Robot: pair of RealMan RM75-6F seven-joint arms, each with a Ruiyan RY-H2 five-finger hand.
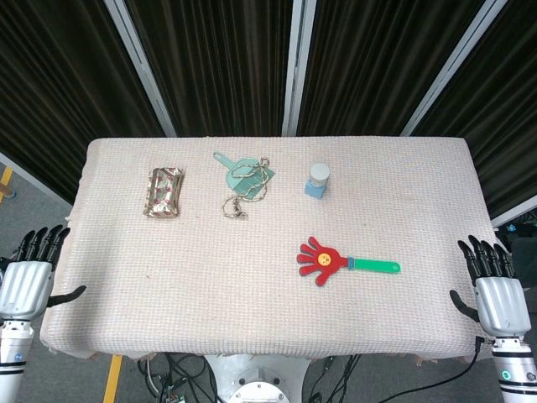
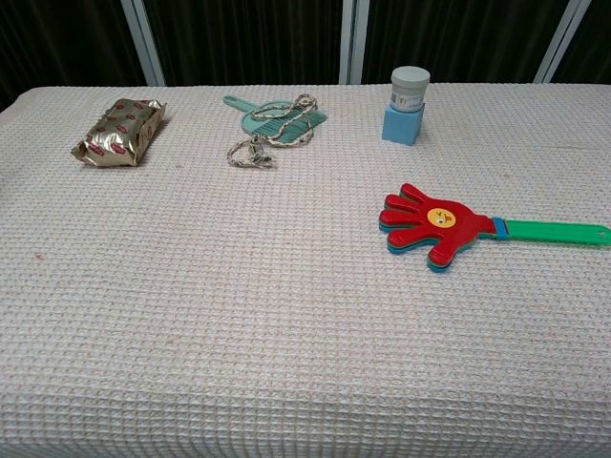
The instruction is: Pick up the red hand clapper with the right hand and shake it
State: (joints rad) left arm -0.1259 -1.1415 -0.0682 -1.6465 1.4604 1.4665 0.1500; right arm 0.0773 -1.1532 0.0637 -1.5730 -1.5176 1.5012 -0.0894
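Small capped jar (image 2: 410,88) upright on blue block (image 2: 402,125), contents unseen.

Left hand (image 1: 25,273) and right hand (image 1: 495,290) both low at sides, fingers spread, holding nothing

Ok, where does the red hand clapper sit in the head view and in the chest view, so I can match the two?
Head view: the red hand clapper lies right of centre on the table, green handle pointing right.
Chest view: the clapper lies at mid-right, its handle running to the right edge.
Shared landmark: the small white jar on a blue block stands beyond the clapper's red palm in both.
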